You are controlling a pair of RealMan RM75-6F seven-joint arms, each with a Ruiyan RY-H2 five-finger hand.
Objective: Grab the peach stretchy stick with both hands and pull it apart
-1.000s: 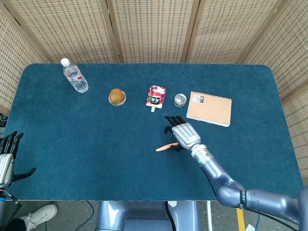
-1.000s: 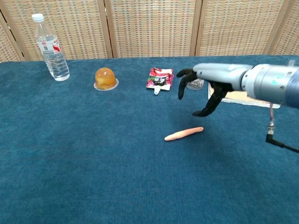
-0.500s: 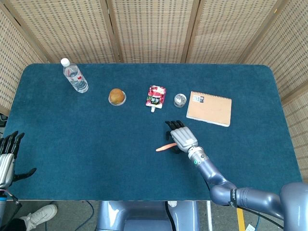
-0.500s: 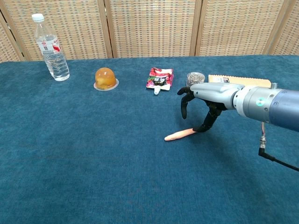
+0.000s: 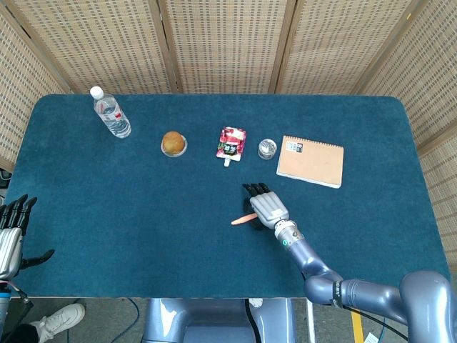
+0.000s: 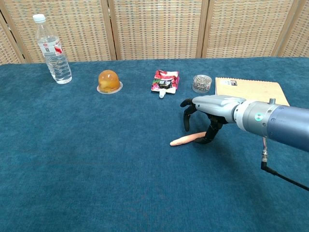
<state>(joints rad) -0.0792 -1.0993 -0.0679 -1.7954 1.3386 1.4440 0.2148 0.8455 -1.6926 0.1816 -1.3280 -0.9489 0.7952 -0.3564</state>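
— Where is the peach stretchy stick (image 6: pixel 189 139) now?

— It lies flat on the desk (image 5: pixel 143 214), a little below the middle of the frame. The right hand (image 6: pixel 205 113) is arched over its right end, fingers curled down around it. I cannot tell if they are grasping it already.

— And the left hand (image 5: pixel 10 236)?

— At the lower left edge, released, fingers spread, holding nothing.

— What would make this step good?

— I think the right hand should close firmly near the tip, so the other end is free for the left hand.
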